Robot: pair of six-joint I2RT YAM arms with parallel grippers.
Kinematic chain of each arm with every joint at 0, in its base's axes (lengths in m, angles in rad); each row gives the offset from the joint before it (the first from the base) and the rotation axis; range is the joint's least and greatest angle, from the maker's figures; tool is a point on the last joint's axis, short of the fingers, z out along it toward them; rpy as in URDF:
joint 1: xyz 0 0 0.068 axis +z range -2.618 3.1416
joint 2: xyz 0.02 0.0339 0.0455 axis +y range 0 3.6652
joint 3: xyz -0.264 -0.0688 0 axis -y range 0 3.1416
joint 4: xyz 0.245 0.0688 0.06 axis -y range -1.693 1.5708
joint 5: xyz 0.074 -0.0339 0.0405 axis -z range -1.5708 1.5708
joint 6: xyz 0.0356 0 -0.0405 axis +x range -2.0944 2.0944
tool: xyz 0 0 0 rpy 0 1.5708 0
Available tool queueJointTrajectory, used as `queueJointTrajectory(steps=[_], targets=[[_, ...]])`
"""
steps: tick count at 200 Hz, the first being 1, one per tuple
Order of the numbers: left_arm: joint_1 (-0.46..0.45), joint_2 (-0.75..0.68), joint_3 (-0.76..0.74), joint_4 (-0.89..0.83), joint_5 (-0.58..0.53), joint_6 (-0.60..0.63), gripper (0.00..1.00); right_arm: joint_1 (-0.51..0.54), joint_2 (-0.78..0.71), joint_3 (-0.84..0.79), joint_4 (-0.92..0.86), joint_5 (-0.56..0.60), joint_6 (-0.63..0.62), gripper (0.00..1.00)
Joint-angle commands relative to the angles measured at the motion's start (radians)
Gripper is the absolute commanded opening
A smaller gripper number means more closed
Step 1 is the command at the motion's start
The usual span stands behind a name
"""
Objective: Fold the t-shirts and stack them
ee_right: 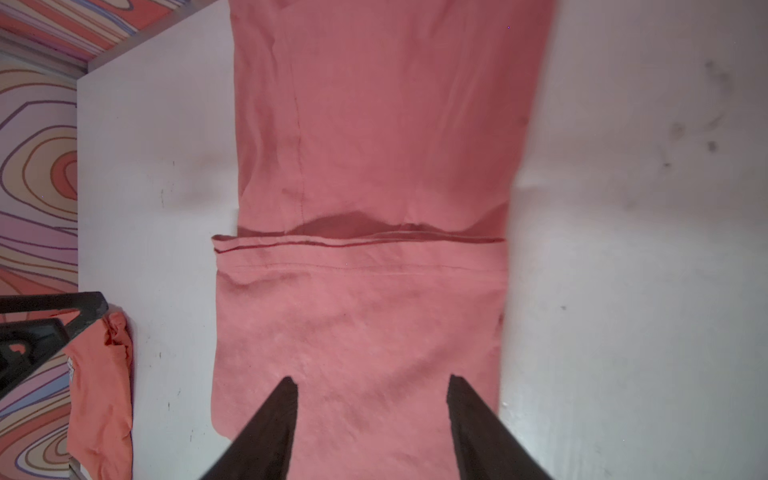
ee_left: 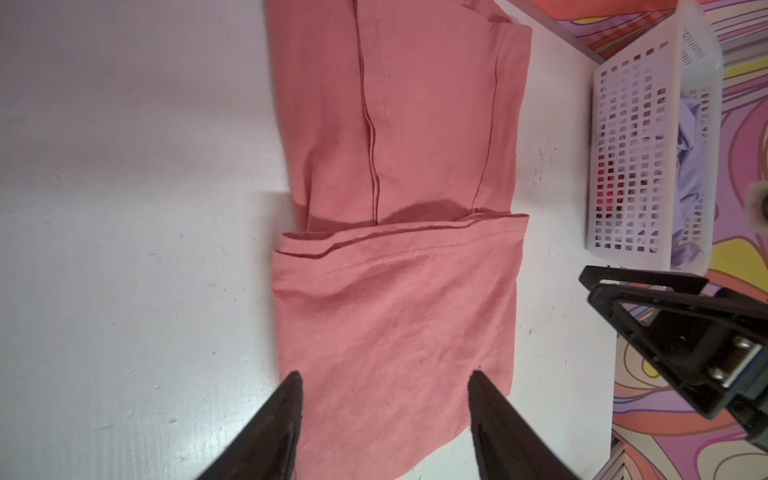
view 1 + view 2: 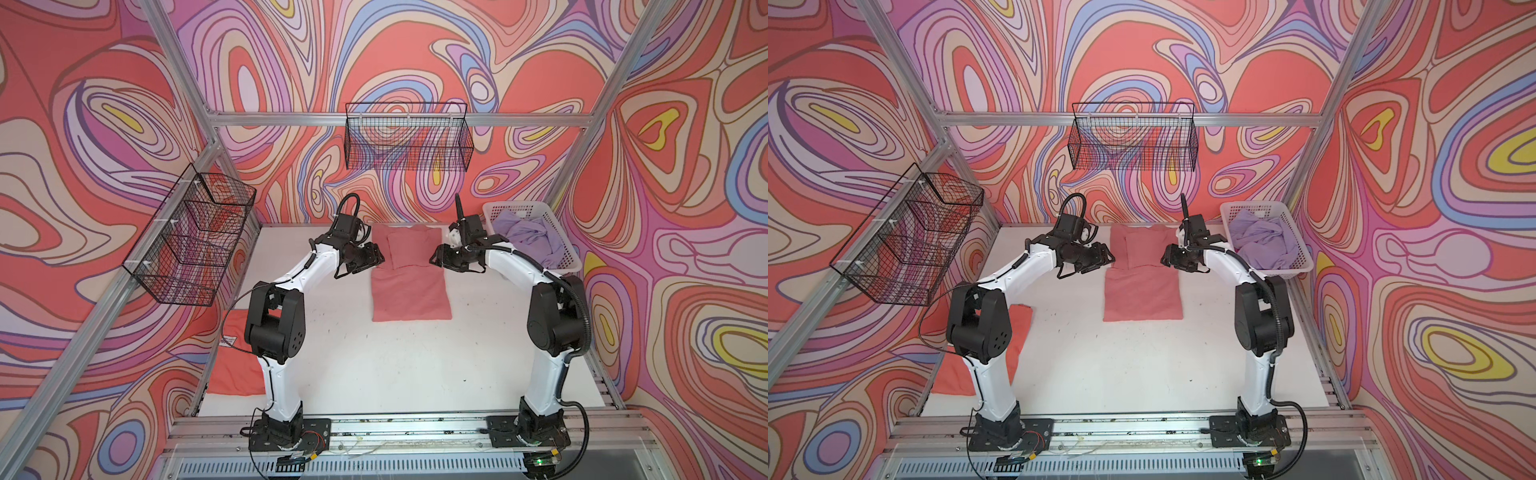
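A salmon-pink t-shirt lies flat at the middle back of the white table, its far part folded over on itself with a hem line across the middle. My left gripper hovers at its left edge and my right gripper at its right edge, facing each other. Both stand open above the cloth with nothing between their fingers, as the left wrist view and the right wrist view show. An orange-coral t-shirt lies folded at the front left. A lavender t-shirt lies crumpled in the basket.
The white slatted basket stands at the back right corner, close behind my right arm. Black wire baskets hang on the back wall and the left wall. An aluminium rail runs along the front.
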Motion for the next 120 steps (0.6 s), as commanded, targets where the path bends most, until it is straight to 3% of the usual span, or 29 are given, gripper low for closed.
queueJointTrajectory(steps=[1,57,120], targets=[[-0.011,0.046,-0.036,0.029,0.041,-0.017,0.63,0.013,0.049,-0.031,0.051,-0.035,0.024,0.60],[-0.117,0.061,-0.073,0.034,0.079,-0.036,0.62,0.033,0.001,-0.195,0.071,-0.033,0.031,0.60],[-0.148,-0.024,-0.223,0.030,0.036,-0.049,0.61,0.100,-0.104,-0.297,0.063,0.024,0.056,0.60]])
